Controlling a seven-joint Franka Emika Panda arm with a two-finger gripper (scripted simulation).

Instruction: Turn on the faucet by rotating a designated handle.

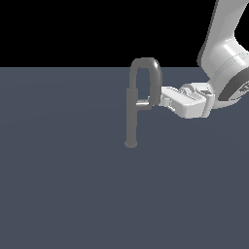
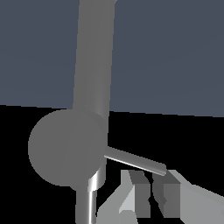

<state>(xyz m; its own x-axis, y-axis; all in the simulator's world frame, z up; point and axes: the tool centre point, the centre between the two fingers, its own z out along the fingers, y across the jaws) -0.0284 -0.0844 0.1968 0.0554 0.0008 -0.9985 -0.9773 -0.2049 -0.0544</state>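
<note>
Reaching in from the upper right of the exterior view, the white arm is held with its wrist level and its gripper [image 1: 164,98] pointed at the faucet [image 1: 132,104] near the frame's centre. The fingers [image 2: 139,192] are seen slightly parted just beside the handle [image 1: 143,104], with nothing gripped. Part of a logo is visible on the arm's dark band.

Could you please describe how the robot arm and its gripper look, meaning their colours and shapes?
The arm is glossy white with thick rounded segments and a dark band near the wrist. The gripper is a boxy white block; in the wrist view its fingers end in dark grey square pads. No cables are visible, but part of a logo is.
</note>
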